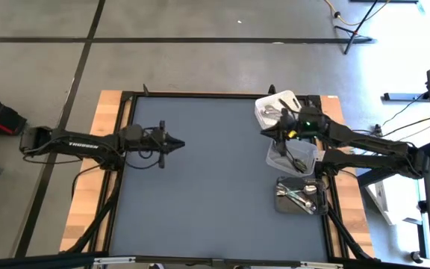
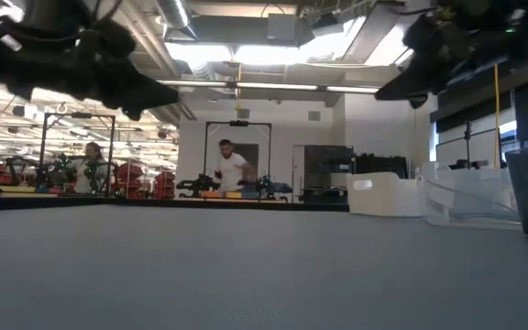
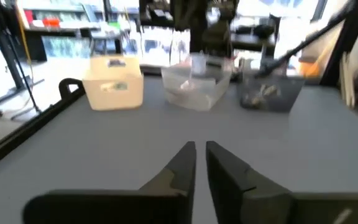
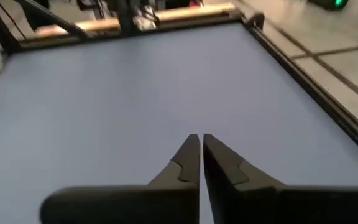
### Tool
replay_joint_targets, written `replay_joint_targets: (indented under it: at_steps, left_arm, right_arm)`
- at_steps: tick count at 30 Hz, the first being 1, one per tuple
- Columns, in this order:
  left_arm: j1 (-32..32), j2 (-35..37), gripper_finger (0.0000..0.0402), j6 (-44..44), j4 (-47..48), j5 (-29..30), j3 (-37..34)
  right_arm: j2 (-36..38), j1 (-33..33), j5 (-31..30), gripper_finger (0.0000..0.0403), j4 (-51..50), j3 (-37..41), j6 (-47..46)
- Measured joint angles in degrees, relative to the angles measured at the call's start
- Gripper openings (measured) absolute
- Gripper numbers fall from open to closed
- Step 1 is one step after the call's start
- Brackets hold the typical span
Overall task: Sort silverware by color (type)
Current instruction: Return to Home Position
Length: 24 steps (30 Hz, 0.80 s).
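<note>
Nearest me the flat grey-blue table mat (image 1: 215, 187) is just bare surface, and both arms hang level above it, pointing at each other across the middle. The left gripper (image 1: 176, 143) reaches in from the left edge with its fingers drawn almost together, only a sliver of gap showing in its own wrist view. The right gripper (image 1: 266, 131) comes in from the right side, its tip poking out between two of the bins, fingers pressed together on nothing. Down the right edge there's a row of three bins: the dark see-through bin (image 1: 281, 205) closest, then the clear plastic bin (image 1: 271, 157), then the white plastic bin (image 1: 260, 110) farthest back. The slim metal spoons (image 1: 301, 190) are all inside those bins, and from above it's a tangle, so I can't count them, but I can tell the silver ones in the white and dark bins from the dark one in the clear bin. The right arm also covers part of the clear bin. From table height both arms are just dark shapes cut off along the top. Way back in the room a person in a white top (image 2: 234, 170) stands by some benches.
</note>
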State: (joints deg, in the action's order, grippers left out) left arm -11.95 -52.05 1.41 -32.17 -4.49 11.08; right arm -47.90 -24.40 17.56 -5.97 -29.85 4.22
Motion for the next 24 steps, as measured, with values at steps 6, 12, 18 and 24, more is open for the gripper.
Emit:
replay_joint_targets:
  at_steps: [6, 12, 18, 24]
  left_arm:
    - [-0.1, 6.2, 0.0002, 3.3, -8.6, 0.2, -8.1]
    - [-0.1, 12.3, 0.0006, 4.3, -6.7, 0.4, -10.7]
    - [-0.1, 17.1, 0.0001, 6.1, -1.7, 2.0, -10.7]
    - [-0.1, 23.8, 0.0003, 9.8, 7.3, 4.6, -10.7]
  right_arm:
    - [11.2, 3.1, -4.1, 0.0005, 0.3, 4.9, -2.9]
    - [21.5, 5.1, -5.1, 0.0001, 0.3, 9.6, -5.7]
    - [32.0, 5.3, -9.1, 0.0002, -0.8, 16.1, -9.8]
    - [40.1, 5.3, -10.6, 0.0002, -3.5, 20.1, -11.9]
